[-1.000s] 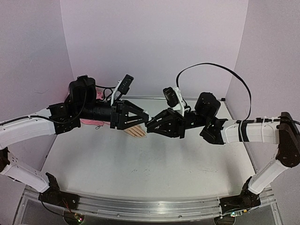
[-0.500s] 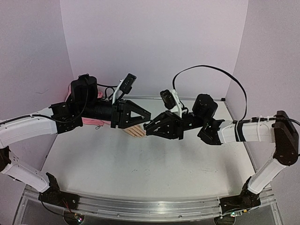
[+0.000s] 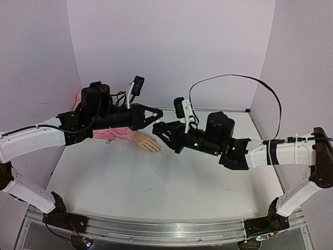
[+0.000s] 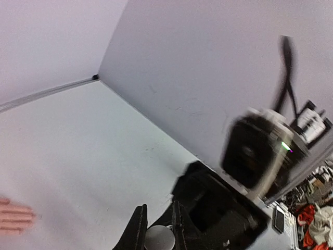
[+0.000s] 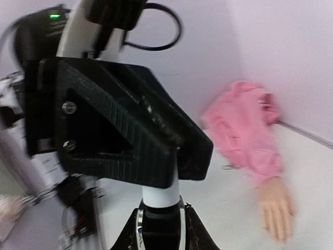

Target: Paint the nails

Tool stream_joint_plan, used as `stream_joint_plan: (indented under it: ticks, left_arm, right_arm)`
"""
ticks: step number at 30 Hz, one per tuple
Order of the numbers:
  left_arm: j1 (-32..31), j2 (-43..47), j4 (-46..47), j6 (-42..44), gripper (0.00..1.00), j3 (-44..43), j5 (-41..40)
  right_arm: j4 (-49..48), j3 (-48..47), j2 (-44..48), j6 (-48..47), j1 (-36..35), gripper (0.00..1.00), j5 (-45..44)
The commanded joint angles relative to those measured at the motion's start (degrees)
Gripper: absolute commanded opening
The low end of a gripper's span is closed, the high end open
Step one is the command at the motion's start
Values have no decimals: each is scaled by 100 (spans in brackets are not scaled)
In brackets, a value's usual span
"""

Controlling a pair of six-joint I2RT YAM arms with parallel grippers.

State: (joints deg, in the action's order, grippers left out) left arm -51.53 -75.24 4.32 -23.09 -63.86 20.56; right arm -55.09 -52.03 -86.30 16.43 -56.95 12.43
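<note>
the nails [image 3: 157,150] tip the mannequin hand [image 3: 147,142] on the desk [image 3: 156,182], toward its far left corner. beside it, raised, left pincer [image 3: 158,110] and right pincer [image 3: 157,127] both clamp the polish bottle [image 5: 161,200]: likely opening it. next: counter-twist, pull apart.

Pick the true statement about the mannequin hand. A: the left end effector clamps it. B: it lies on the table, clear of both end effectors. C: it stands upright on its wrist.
B: the mannequin hand lies flat on the table, with the left end effector and right end effector apart from it.
</note>
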Motion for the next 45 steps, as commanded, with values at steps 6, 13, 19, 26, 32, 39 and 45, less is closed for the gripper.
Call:
stream_joint_plan:
  ticks: [6, 13, 19, 26, 32, 39, 45]
  left_arm:
    - [-270, -241, -1215, -492, 9, -659, -1216]
    - [-270, 293, -741, 93, 78, -279, -314]
    - [-274, 517, -135, 276, 87, -12, 799]
    - [-270, 455, 148, 242, 80, -28, 1358]
    - [-270, 339, 251, 209, 67, -127, 2026]
    - [-279, 399, 250, 261, 44, -36, 1892]
    - [-279, 346, 211, 245, 21, -3, 1397]
  right_arm:
    - [-333, -393, -320, -2074, -614, 0, -4494]
    - [195, -277, -38, -1461, 194, 0, 980]
    - [24, -426, -27, -423, 808, 0, 4383]
    - [-773, -497, 16, 362, 814, 0, 5248]
    - [-1018, -532, 22, 532, 810, 0, 4890]
    - [-1197, -532, -9, 686, 809, 0, 4607]
    - [-1181, -379, 87, 512, 822, 0, 4166]
